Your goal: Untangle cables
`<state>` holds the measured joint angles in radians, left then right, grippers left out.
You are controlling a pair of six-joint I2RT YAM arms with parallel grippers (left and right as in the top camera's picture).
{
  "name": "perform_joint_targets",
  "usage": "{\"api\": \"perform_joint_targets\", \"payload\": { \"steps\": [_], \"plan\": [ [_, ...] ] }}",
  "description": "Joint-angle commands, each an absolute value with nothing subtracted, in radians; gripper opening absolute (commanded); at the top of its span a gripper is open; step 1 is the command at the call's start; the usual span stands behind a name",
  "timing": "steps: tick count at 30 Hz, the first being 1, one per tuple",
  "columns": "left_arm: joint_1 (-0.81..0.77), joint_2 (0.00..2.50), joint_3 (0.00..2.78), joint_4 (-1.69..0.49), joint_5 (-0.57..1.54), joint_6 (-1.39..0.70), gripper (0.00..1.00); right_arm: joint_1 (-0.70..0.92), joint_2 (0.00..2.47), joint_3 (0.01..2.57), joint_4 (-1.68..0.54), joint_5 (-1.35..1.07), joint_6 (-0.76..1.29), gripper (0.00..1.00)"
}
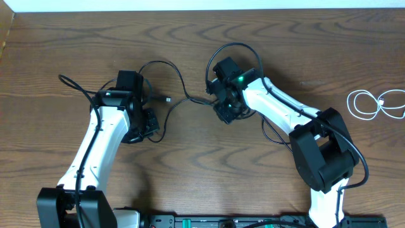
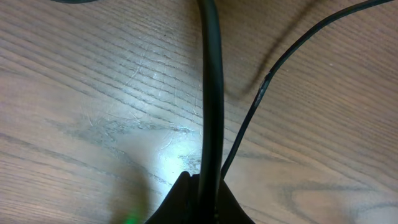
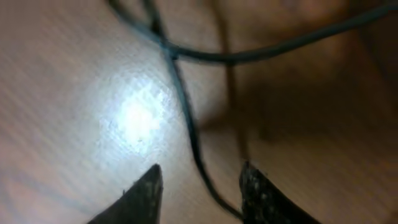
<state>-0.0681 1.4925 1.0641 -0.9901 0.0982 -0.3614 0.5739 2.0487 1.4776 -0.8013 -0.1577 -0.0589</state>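
Note:
Thin black cables (image 1: 180, 83) lie tangled on the wooden table between my two arms, with a small plug (image 1: 168, 99) near the left arm. A white cable (image 1: 370, 104) lies coiled at the far right, apart from them. My left gripper (image 1: 147, 123) is low over the table and shut on a black cable (image 2: 211, 93). A second thin black cable (image 2: 249, 124) runs beside it. My right gripper (image 1: 224, 111) is open just above the table, its fingertips (image 3: 200, 169) on either side of a black cable (image 3: 183, 99) that crosses another cable further out.
The table's far edge (image 1: 202, 9) runs along the top of the overhead view. A thicker black wire (image 1: 237, 47) loops from the right arm over its wrist. The arm bases (image 1: 190, 220) stand at the front edge.

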Motion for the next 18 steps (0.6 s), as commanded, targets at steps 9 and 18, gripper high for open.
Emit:
{"api": "perform_joint_targets", "payload": {
  "steps": [9,18],
  "plan": [
    [-0.070,1.498,1.051,-0.986,0.084,-0.348,0.08,0.478,2.031,1.472,-0.614,-0.273,0.772,0.43],
    [-0.070,1.498,1.051,-0.982,0.084,-0.348,0.08,0.530,2.031,1.472,-0.575,-0.233,1.024,0.52]
  ]
}}
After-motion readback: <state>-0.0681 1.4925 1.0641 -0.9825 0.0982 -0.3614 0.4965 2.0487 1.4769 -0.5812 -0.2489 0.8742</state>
